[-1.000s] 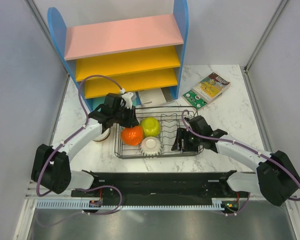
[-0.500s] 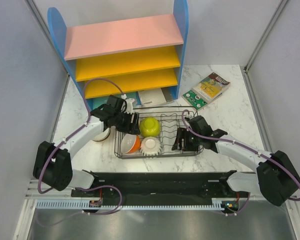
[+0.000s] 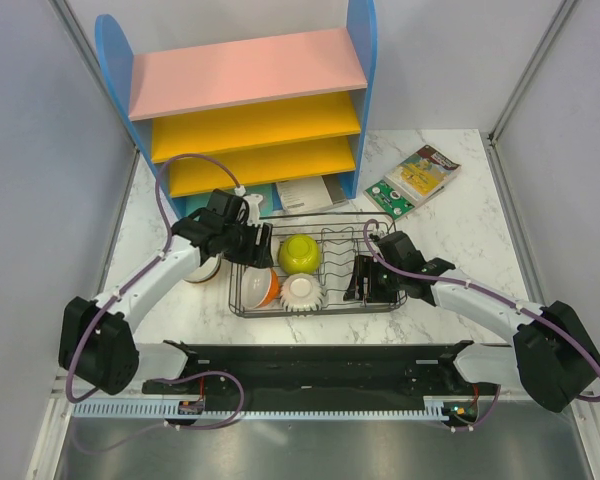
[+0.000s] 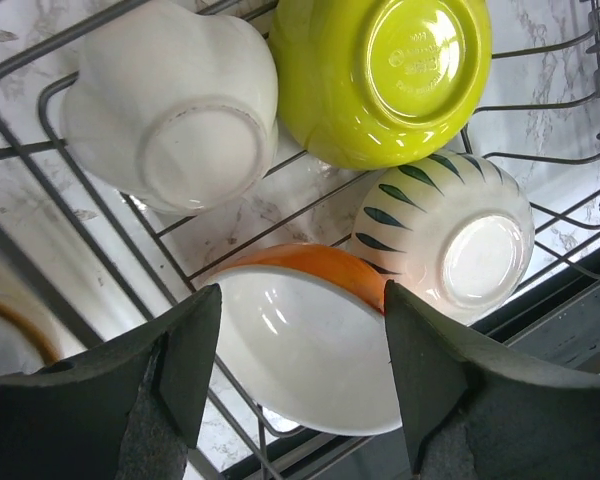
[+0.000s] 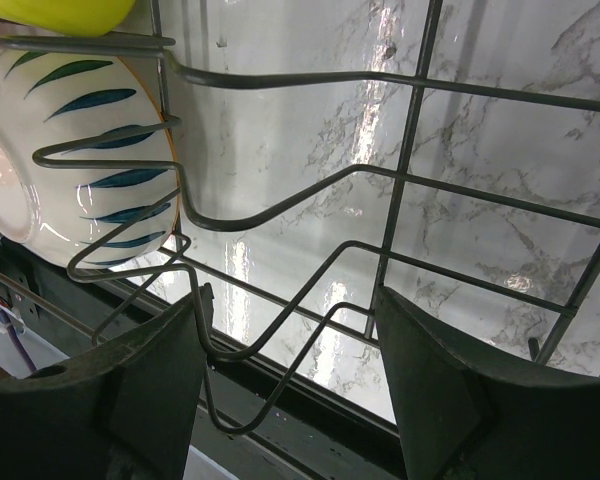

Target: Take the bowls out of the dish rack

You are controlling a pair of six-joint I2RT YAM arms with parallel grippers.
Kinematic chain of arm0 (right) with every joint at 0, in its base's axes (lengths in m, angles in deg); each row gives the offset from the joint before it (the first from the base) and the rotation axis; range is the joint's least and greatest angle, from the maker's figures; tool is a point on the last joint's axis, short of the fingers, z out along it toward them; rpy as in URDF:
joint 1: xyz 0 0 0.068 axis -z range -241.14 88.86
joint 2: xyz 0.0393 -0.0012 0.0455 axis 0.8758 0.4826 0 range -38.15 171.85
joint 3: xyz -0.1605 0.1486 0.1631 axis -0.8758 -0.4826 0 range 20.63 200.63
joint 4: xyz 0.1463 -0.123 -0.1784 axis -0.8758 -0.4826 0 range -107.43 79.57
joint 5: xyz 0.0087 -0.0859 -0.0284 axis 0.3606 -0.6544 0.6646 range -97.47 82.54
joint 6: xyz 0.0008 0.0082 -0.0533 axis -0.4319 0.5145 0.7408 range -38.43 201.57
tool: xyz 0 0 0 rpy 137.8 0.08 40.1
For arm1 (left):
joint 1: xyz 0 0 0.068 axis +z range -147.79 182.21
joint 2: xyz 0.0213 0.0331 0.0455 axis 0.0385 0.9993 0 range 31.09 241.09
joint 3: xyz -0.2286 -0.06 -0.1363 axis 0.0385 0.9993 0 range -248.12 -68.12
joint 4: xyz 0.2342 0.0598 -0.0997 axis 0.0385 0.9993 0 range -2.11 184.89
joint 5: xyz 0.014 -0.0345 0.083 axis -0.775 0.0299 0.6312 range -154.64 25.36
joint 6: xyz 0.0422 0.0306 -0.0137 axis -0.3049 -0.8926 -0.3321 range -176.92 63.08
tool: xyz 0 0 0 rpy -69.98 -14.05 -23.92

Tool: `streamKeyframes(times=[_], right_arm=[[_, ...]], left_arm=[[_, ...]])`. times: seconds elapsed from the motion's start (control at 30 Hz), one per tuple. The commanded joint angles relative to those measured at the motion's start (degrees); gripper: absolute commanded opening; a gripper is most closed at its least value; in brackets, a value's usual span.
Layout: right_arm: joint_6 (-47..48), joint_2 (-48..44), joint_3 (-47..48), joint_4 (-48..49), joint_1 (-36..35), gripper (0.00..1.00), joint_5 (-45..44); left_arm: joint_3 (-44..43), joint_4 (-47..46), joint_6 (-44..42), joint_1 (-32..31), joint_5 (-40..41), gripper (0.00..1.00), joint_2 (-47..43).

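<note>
writing: moulded stamp under green bowl (image 4: 380,75), too small to read | change: left tool (image 4: 295,345) has let go, jaws wide; orange bowl (image 3: 261,288) now on its side in dish rack (image 3: 332,250), near-left corner | right tool (image 5: 290,350) wide open, empty, in rack's right end | left wrist only: white bowl (image 4: 175,105) in rack's far-left corner

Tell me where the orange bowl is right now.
In the top view, the orange bowl lies in the near-left corner of the dish rack, left of the green-striped bowl, the lime bowl behind it.
</note>
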Motion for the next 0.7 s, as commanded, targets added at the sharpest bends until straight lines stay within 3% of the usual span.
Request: streamKeyframes(times=[0.0, 0.13, 0.37, 0.67], right_arm=[[0.0, -0.6, 0.5, 0.2, 0.2, 0.74, -0.6], [0.2, -0.3, 0.6, 0.2, 0.2, 0.74, -0.6], [0.2, -0.4, 0.9, 0.1, 0.2, 0.74, -0.6], [0.3, 0.1, 1.8, 0.4, 0.2, 0.74, -0.5]], left_arm=[[-3.2, 1.4, 1.8, -0.1, 3.8, 0.73, -5.4], [-3.9, 2.0, 1.3, -0.1, 5.2, 0.71, -6.2], [-5.4, 6.4, 4.2, -0.7, -2.3, 0.68, -4.6], [-4.7, 8.2, 5.7, -4.2, -1.0, 0.68, -2.5]])
